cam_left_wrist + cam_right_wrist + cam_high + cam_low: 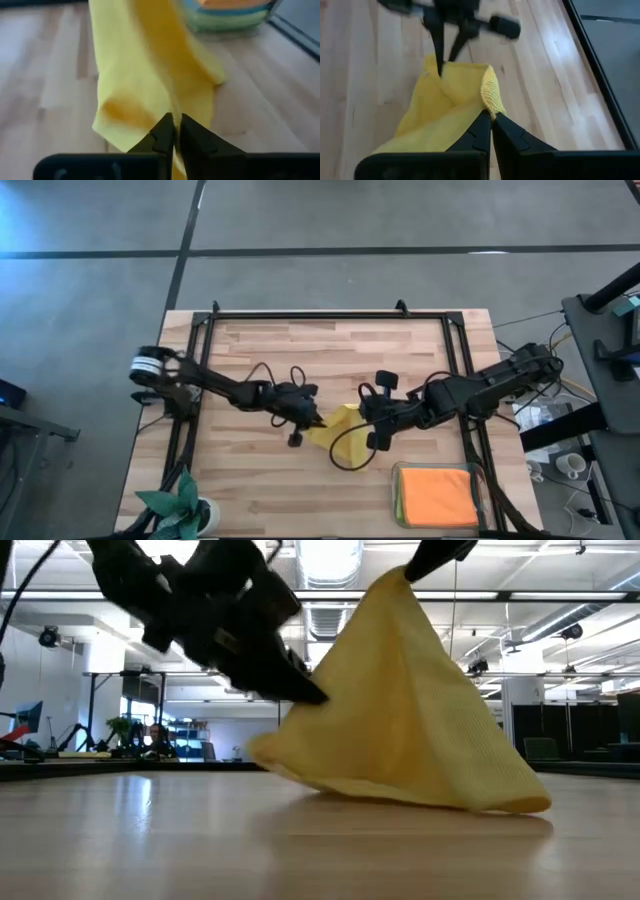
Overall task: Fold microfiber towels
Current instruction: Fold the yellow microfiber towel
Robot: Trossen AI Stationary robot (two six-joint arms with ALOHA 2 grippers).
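Soft yellow microfiber towel (345, 438) hung mid-table, lower edge on the wooden table (330, 350). Left gripper (318, 420) and right gripper (362, 414) each pinched an edge. Judged best: move both together, keep the cloth taut, lay corners matched.

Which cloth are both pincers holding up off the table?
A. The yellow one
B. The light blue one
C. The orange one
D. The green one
A: the left pincer and the right pincer are each shut on an edge of the yellow cloth, which hangs like a tent with its lower edge on the table.
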